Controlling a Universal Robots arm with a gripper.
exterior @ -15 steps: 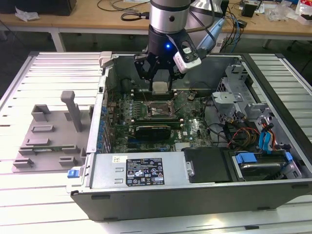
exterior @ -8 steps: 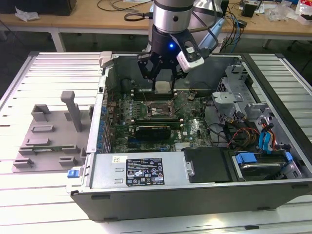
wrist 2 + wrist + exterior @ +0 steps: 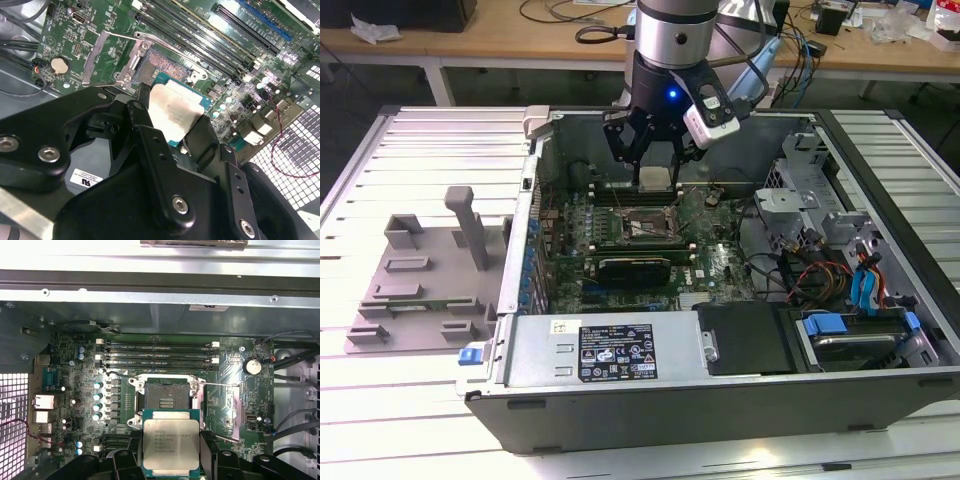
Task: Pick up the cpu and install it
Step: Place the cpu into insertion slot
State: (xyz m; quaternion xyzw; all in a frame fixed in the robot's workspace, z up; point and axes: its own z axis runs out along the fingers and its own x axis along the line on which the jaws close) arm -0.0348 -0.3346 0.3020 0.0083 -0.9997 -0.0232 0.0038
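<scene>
The fingers [image 3: 207, 452] are clamped on the cpu [image 3: 170, 445] by its two sides. They hold it flat above the board [image 3: 75, 390], just short of the open socket [image 3: 169, 397]. The carrying step is on; the cpu is not in yet.

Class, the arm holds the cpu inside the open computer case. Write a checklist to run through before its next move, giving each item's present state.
1. Grip on the cpu: ok, jaws shut on two opposite edges.
2. Socket uncovered: ok, load plate swung open.
3. Socket empty: ok, bare contacts show.
4. cpu clear of the motherboard: ok, held above it, not seated.
5. cpu centred over socket: cannot tell, both wrist views look at a slant.
6. Corner mark matching socket: cannot tell.
</scene>
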